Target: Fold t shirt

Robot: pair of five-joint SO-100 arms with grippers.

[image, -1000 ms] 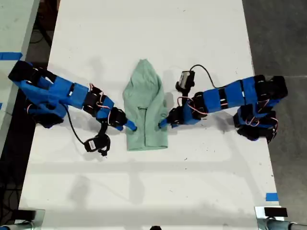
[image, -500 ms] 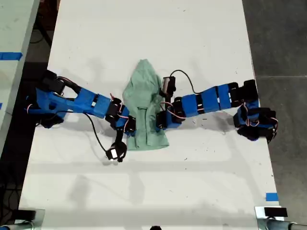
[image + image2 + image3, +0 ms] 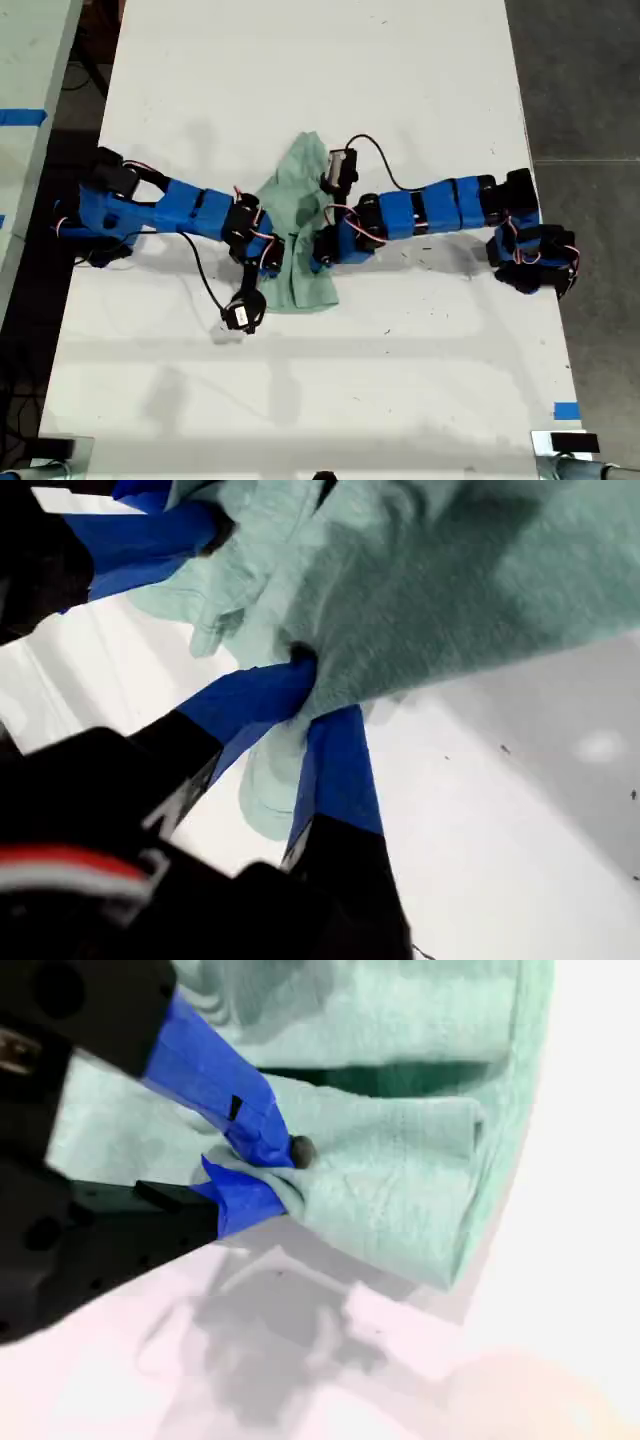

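White tabletop (image 3: 300, 80) fills most of the exterior view, with dark floor along both sides. At its middle lies the t shirt (image 3: 300, 195), a small pale mint-green garment, wrinkled and bunched inward along its lower half. Two blue arms reach in from opposite sides of the exterior view and meet over the cloth; which arm is first or second cannot be told from the wrist views. My first gripper (image 3: 312, 695) has its blue-taped jaws pinched together on a gathered fold of the t shirt (image 3: 450, 600), above the white surface. My second gripper (image 3: 265, 1172) is likewise clamped on a bunched edge of the t shirt (image 3: 390, 1190), fabric puckering at the jaw tips.
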